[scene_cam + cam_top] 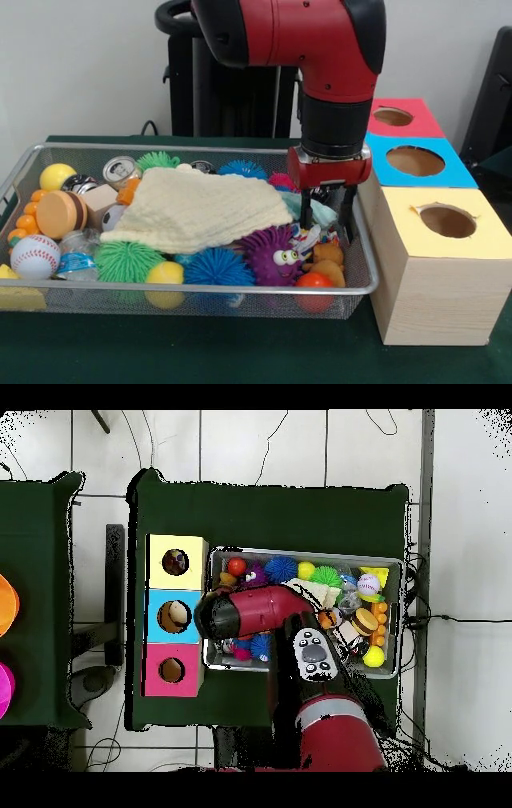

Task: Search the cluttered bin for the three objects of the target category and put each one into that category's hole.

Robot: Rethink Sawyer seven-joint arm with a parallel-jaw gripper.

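The wire mesh bin (200,286) is full of toys. The large cream waffle cloth (200,210) lies spread over its middle; a bit of it shows in the overhead view (318,592). My gripper (328,214) hangs low over the bin's right end, open, with its fingers (350,216) on either side of the pale teal cloth (322,213). A small white cloth with coloured dots (307,234) lies just below it. The yellow-topped hole (448,221) is right of the bin and also shows from overhead (176,562). In the overhead view the arm hides the gripper.
Spiky rubber balls (216,268), a purple spiky toy with eyes (276,254), a baseball (34,256), a toy burger (61,213) and cans crowd the bin. The blue-topped hole (414,161) and the red-topped hole (393,117) stand behind the yellow one.
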